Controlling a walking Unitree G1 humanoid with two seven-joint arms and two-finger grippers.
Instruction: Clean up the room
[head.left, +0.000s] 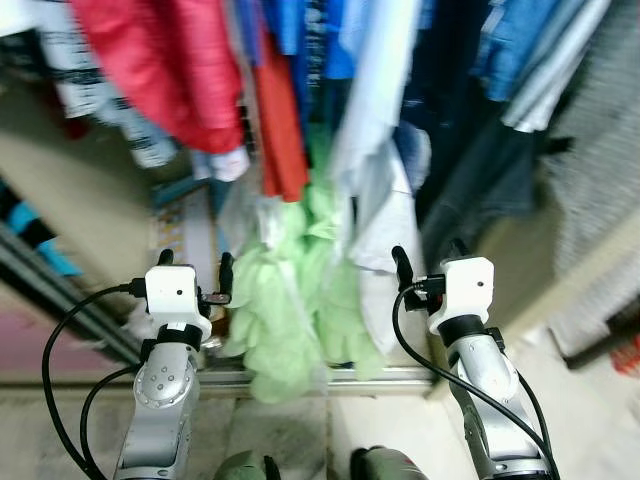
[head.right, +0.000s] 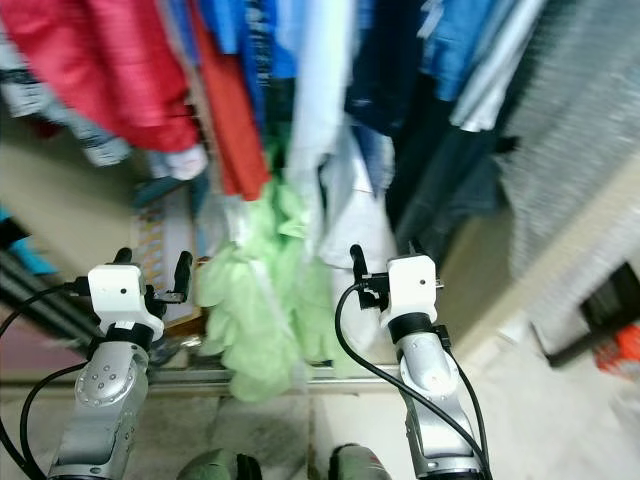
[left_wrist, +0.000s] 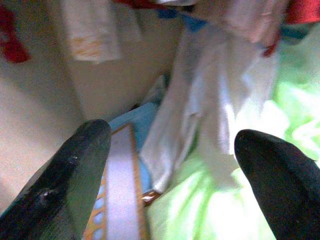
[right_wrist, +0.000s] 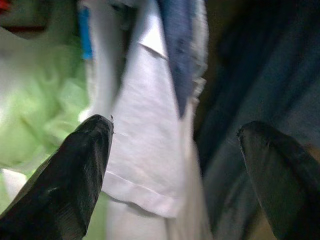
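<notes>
I face an open wardrobe full of hanging clothes. A light green garment (head.left: 290, 310) hangs low in the middle. Beside it hangs a white shirt (head.left: 375, 190), with red clothes (head.left: 190, 70) to the upper left and dark trousers (head.left: 480, 170) to the right. My left gripper (head.left: 196, 262) is raised before the green garment's left edge, open and holding nothing. My right gripper (head.left: 428, 255) is raised before the white shirt's hem (right_wrist: 145, 165), also open and holding nothing. In the left wrist view the green cloth (left_wrist: 230, 200) lies beyond the spread fingers (left_wrist: 75, 175).
A metal door track (head.left: 300, 378) runs along the wardrobe floor just ahead. A flat box with an orange-striped edge (left_wrist: 117, 190) leans low at the left. A grey knit piece (head.left: 600, 150) hangs at the right, with a red object (head.left: 628, 355) on the floor below.
</notes>
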